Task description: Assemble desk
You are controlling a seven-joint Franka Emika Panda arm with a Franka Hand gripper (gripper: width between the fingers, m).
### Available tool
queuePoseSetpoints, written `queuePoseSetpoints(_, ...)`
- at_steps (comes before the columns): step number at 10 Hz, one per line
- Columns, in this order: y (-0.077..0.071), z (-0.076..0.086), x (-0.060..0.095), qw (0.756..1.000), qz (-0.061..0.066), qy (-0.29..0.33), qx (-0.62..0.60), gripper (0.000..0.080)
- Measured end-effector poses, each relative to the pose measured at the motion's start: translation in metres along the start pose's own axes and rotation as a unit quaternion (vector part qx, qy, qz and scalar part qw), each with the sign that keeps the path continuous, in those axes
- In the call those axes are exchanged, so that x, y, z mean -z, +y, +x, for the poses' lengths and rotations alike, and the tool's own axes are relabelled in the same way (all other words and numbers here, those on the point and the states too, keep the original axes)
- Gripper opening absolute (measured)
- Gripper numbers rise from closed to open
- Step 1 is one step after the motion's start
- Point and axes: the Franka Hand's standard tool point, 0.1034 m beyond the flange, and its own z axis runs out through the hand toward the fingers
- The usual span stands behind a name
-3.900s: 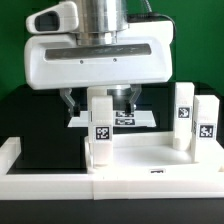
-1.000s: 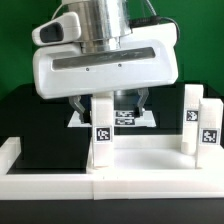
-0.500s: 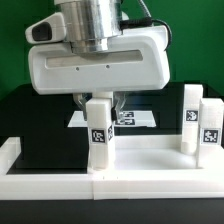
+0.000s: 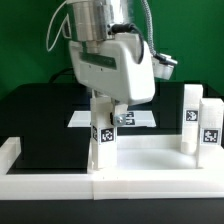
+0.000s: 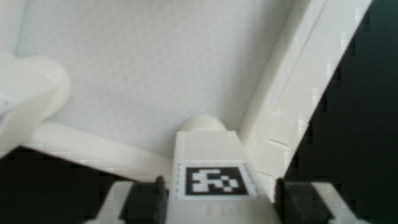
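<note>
A white leg block (image 4: pixel 102 142) with a black-and-white tag stands upright at the near edge of the desk's flat white panel (image 4: pixel 150 153). My gripper (image 4: pixel 108 120) is right above it, with the hand turned at an angle. In the wrist view the tagged leg block (image 5: pixel 214 160) sits between both fingers (image 5: pixel 153 198), which press on its two sides, so my gripper (image 5: pixel 222 198) is shut on it. Below it lie the white panel (image 5: pixel 160 70) and its raised rim (image 5: pixel 311 80). Two more tagged leg blocks (image 4: pixel 187 118) (image 4: pixel 207 126) stand upright at the exterior view's right.
The marker board (image 4: pixel 142 119) lies flat on the black table behind the held leg. Long white bars (image 4: pixel 40 188) edge the table at the front and at the exterior view's left. A green wall stands at the back.
The jaws have closed onto the leg block's sides. Since half a second ago the hand has twisted round over the block, which stays upright in the same place.
</note>
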Motion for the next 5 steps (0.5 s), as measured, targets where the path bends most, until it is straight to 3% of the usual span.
queuePoseSetpoints(2, -0.003, -0.0007, -0.0005, 0.994, 0.014, -0.004, -0.107, 0.0293)
queuePoseSetpoints(3, -0.0032, -0.0015, -0.0007, 0.994, 0.013, -0.004, -0.106, 0.0373)
queuePoseSetpoints(4, -0.0032, -0.0014, -0.0007, 0.995, 0.013, -0.004, -0.096, 0.0373)
queuePoseSetpoints(5, -0.0028, 0.0004, -0.0003, 0.999, 0.014, -0.003, -0.035, 0.051)
